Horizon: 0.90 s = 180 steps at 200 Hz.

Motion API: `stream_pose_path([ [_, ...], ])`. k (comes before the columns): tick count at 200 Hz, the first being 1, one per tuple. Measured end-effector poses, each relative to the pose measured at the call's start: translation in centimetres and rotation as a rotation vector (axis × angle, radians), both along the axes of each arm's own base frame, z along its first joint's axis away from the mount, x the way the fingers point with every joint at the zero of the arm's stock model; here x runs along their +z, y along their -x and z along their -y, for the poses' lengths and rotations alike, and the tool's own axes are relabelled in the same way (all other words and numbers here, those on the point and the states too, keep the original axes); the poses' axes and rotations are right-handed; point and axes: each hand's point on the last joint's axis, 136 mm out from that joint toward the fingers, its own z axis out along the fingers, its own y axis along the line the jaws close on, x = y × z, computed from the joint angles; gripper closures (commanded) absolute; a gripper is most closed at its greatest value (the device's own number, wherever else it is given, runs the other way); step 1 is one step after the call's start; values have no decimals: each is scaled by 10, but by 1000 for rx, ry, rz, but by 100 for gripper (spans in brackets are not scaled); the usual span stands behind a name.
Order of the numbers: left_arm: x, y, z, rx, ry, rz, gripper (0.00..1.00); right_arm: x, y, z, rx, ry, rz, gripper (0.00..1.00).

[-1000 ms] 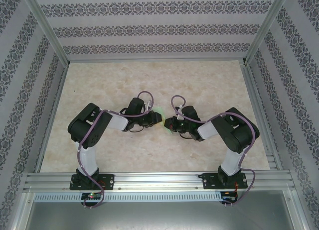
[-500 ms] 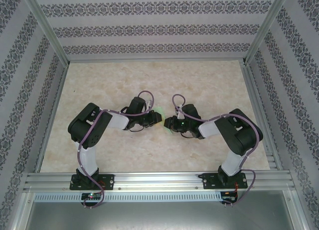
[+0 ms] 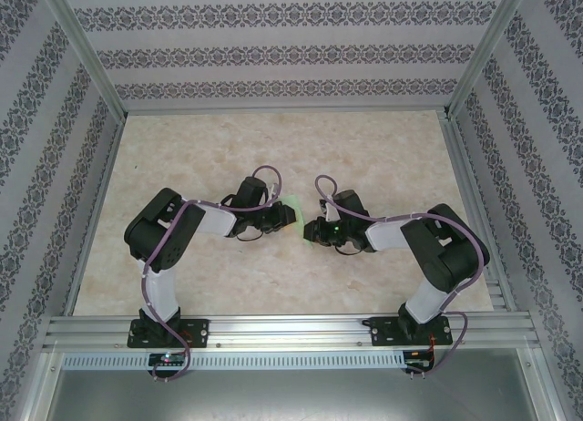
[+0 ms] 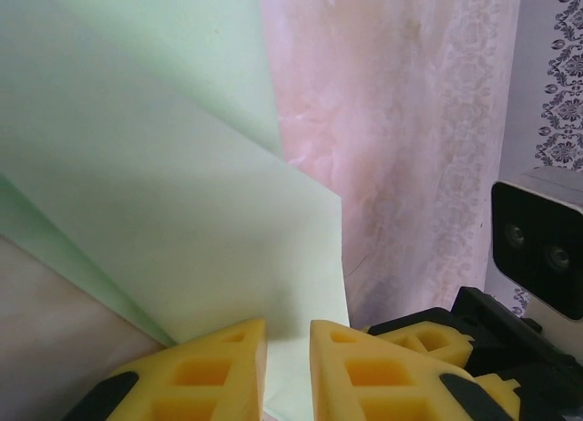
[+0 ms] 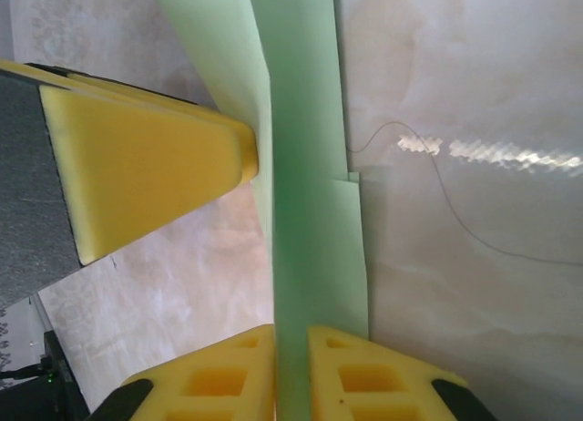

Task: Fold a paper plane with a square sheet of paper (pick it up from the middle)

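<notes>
The pale green sheet of paper (image 3: pixel 293 203), folded into layers, hangs between my two grippers over the middle of the table. In the left wrist view its flaps (image 4: pixel 182 193) fan up from my left gripper (image 4: pixel 287 366), whose yellow fingers hold the lower edge. My right gripper (image 5: pixel 291 371) is closing on a narrow creased strip of the paper (image 5: pixel 310 211). One left finger (image 5: pixel 146 166) presses the paper from the side just beyond it. From above, the left gripper (image 3: pixel 290 213) and right gripper (image 3: pixel 308 228) almost touch tip to tip.
The marble-patterned table (image 3: pixel 383 157) lies open all round the arms. Patterned walls (image 3: pixel 273 52) and an aluminium frame (image 3: pixel 273 330) enclose it. The right arm's black wrist camera (image 4: pixel 537 248) sits close beside my left fingers.
The right arm's elbow has swung out to the right while its gripper stayed at the paper. A little more green paper shows above the left gripper.
</notes>
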Motion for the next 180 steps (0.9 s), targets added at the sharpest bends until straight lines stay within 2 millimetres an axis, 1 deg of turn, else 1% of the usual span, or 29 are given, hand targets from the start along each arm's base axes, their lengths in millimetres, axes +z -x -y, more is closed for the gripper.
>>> stream_pose_path([
  [18, 0, 0, 0, 0, -2, -2, 79, -1, -1, 1, -3, 2, -1, 91],
  [29, 0, 0, 0, 0, -3, -4, 79, -2, -1, 2, -4, 3, -4, 96],
  [51, 0, 0, 0, -1, -6, -10, 78, -5, 0, 2, 2, 2, -11, 98],
  [96, 4, 2, 3, -26, 3, -2, 76, -5, 0, 1, 7, -24, -37, 97],
  [119, 15, 5, 8, -47, 20, 21, 76, -5, 0, 1, 6, -33, -45, 96],
  [139, 25, 13, 17, -82, 34, 43, 76, -5, 0, 1, 7, -33, -46, 96],
  [164, 24, 22, 24, -112, 29, 44, 77, -5, 0, 1, 9, -34, -49, 95],
  [180, 22, 24, 24, -114, 22, 42, 78, -5, 0, 1, 9, -35, -52, 94],
])
